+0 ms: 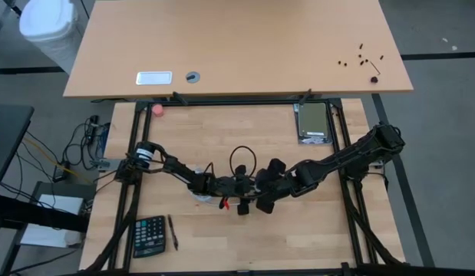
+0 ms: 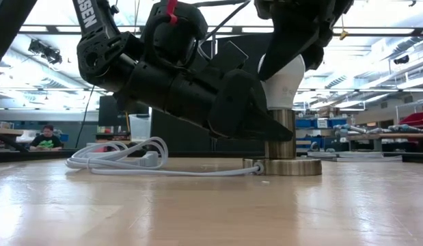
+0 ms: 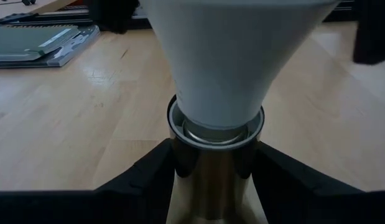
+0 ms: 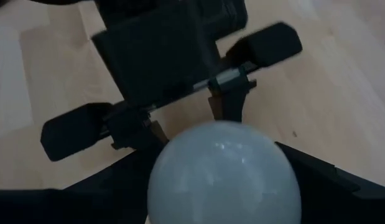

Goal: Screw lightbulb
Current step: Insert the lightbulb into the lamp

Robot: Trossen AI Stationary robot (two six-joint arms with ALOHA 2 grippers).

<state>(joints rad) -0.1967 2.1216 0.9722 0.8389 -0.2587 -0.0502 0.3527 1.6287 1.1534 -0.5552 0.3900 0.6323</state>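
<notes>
White lightbulb (image 2: 282, 82), globe tapering (upright) into metal socket (image 2: 279, 133)

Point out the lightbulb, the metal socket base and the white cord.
lightbulb (image 2: 283, 85): low view, on its white neck.
metal socket base (image 2: 290, 167): low view, on its round foot.
white cord (image 2: 122, 164): low view, on its coiled loops.

One camera looks straight down on the light wooden table (image 1: 298, 230). Another sits at table height, close to the white pear-shaped lightbulb (image 2: 283, 82), facing the room. Both wrist cameras crowd that lightbulb, one level with its neck, one above its globe.
</notes>
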